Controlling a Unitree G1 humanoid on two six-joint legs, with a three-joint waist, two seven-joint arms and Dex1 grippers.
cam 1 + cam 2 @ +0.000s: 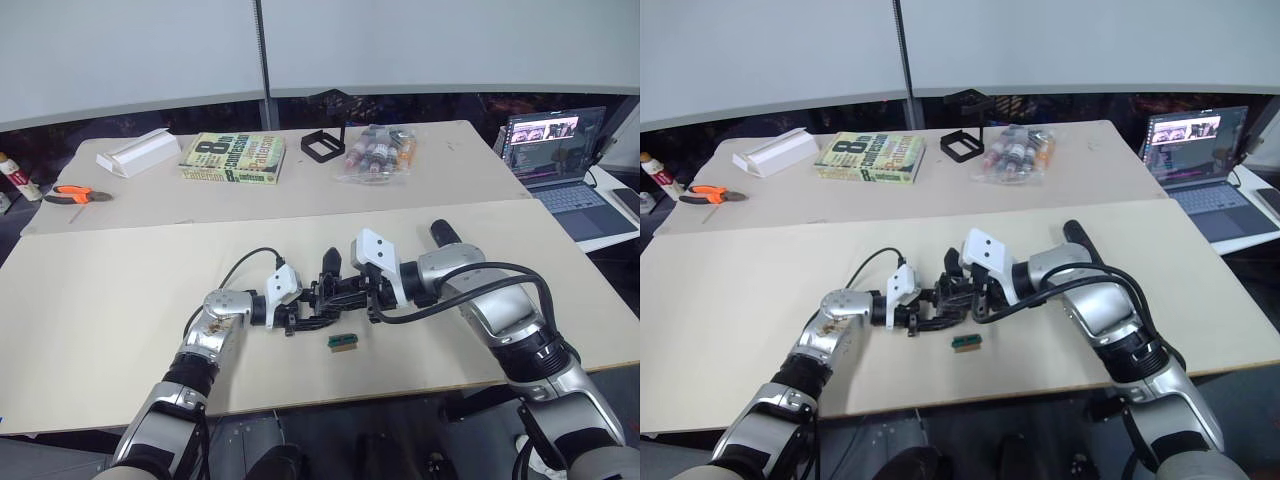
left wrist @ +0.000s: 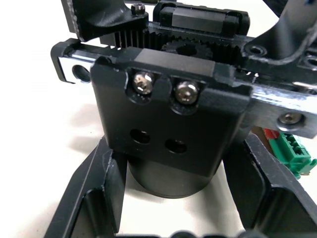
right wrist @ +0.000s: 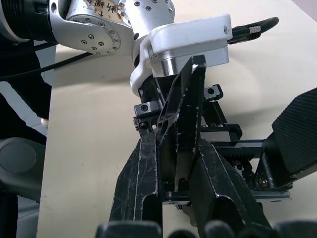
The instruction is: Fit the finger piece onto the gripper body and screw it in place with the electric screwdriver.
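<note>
Beige board table (image 1: 120, 300) beneath grey partition walls (image 1: 130, 50).

Black gripper body (image 2: 168, 119), two screws showing, held above the table beside the finger piece (image 1: 330, 263).

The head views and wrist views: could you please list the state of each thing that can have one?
Gripper body: held between both grippers above the table, two screws seated, two holes empty.
Left gripper: shut on the gripper body.
Right gripper: shut on the finger piece.
Laptop: open, screen lit.
Book: closed, lying flat.
</note>
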